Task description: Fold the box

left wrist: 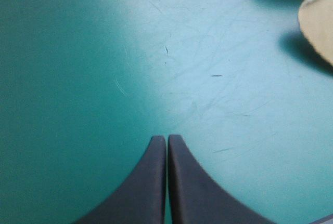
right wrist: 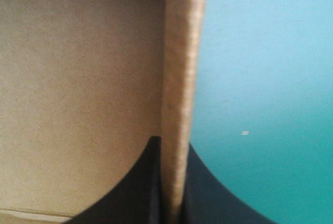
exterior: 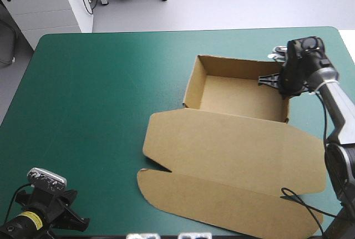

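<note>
The brown box point(exterior: 238, 95) stands on the right half of the tabletop point(exterior: 100, 95). It is an open tray toward the far edge, and its lid point(exterior: 233, 139) lies flat toward the near edge. The right pincer point(right wrist: 171, 143) is clenched on the tray's right wall point(right wrist: 179, 68), one black finger inside the tray and the other outside it. The left pincer point(left wrist: 167, 140) grasps nothing, its fingers pressed together in a point over bare teal-green cover at the near left corner, well apart from the box. A rounded flap corner point(left wrist: 318, 21) shows ahead of it, off to one side.
</note>
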Controlling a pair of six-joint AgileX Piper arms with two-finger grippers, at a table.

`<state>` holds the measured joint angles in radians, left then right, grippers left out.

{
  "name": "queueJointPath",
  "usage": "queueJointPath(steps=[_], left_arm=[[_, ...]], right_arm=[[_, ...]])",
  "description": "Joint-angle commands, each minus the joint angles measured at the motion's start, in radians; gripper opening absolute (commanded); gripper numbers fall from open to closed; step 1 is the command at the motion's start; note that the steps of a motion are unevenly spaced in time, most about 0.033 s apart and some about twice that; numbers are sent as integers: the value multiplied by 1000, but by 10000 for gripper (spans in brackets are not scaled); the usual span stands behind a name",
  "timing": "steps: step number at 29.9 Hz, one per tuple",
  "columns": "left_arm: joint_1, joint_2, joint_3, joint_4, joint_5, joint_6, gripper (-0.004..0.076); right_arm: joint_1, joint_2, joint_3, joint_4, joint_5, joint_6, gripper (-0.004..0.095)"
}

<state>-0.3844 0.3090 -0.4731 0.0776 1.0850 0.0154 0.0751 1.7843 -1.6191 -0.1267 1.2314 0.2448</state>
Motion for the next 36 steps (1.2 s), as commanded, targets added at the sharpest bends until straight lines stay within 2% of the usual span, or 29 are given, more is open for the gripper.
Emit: queueJointPath(steps=[1,12,17,26,29,34,36], left_arm=[[-8,11,-24,1,-48,-2,-8],[-8,11,-24,1,-48,-2,-8],[-8,11,-24,1,-48,-2,-8],[-8,11,-24,1,-48,-2,-8],[-8,11,-24,1,-48,-2,-8],[-8,11,-24,1,-48,-2,-8],[-8,11,-24,1,-48,-2,-8]], right_arm=[[-127,-75,-22,-49,17,-51,-19],[-495,-73,-22,-60,-15,-123,-19],[-575,-73,-22,-47,-33,-123,-19],[-585,-73,-22,-60,-91,-130,2],[-585,-73,-22,-58,-94,-150,75],[-585,-73,-22,-36,-86,-202,322],[-585,-73,-22,-33,-78,-224,393]])
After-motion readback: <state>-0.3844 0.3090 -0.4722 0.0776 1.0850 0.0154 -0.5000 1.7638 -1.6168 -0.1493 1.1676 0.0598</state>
